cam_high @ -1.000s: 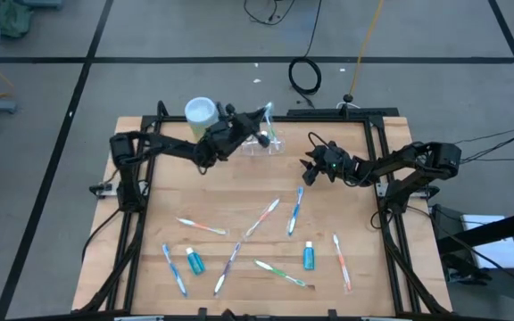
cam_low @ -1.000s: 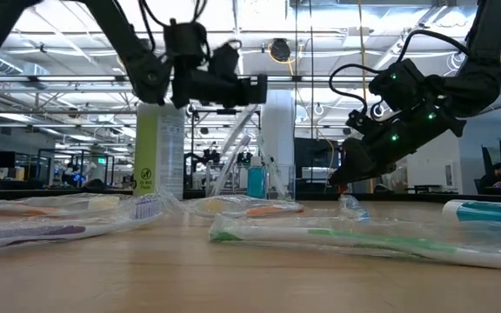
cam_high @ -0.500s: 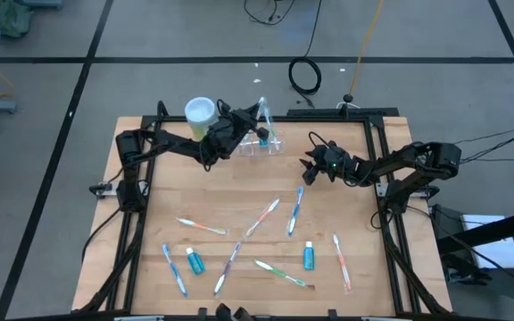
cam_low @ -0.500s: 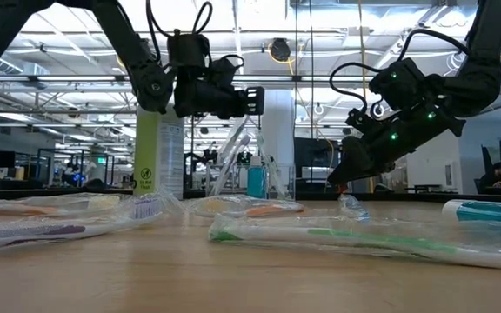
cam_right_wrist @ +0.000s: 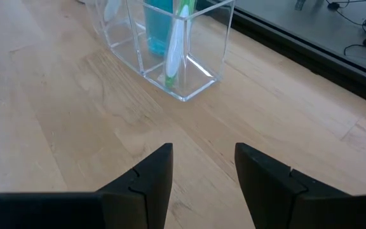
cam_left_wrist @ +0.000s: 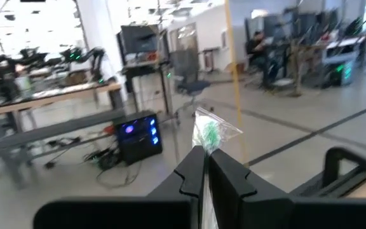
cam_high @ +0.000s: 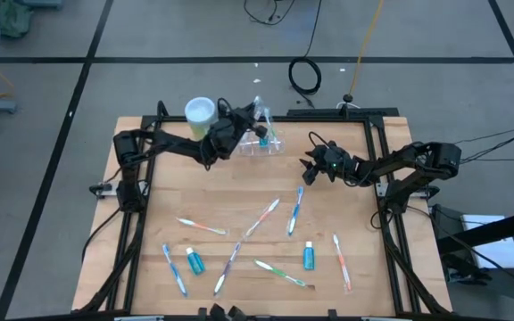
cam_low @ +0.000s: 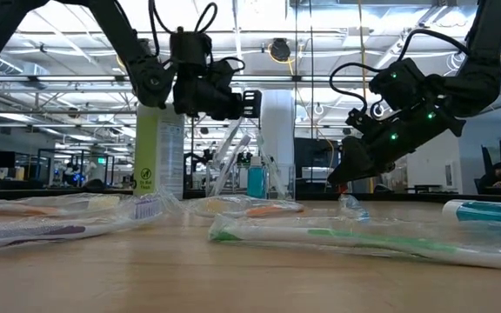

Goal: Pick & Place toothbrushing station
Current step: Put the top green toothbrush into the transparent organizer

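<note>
The toothbrushing station [cam_high: 263, 143], a clear plastic holder, stands on its base near the table's far edge. In the right wrist view the station [cam_right_wrist: 170, 44] holds a blue tube and a wrapped brush. Beside it stands a green canister [cam_high: 200, 112] with a white lid. My left gripper [cam_high: 250, 122] hovers level just above the station, shut on a wrapped toothbrush [cam_left_wrist: 208, 132] with a green head. My right gripper [cam_high: 310, 166] waits open to the station's right, low over the wood, with nothing between its fingers [cam_right_wrist: 151, 172]. My left gripper pinches the wrapped toothbrush between its two fingers [cam_left_wrist: 192, 168], just below the green head [cam_left_wrist: 207, 135], which sticks out above them. The fingers come level from the table's left and lie across the brush. The brush slants down below the fingers toward the station [cam_low: 231, 152].
Several wrapped toothbrushes [cam_high: 262, 217] and two blue toothpaste tubes [cam_high: 309, 256] lie scattered over the near half of the table. Dark frame rails [cam_high: 384, 214] run along the table's sides. Bare wood lies between the station and the loose brushes.
My left gripper has turned and shifted slightly toward the table's left edge, still shut on the brush. The brush's head has swung the same way, while its lower end has stayed at the station.
</note>
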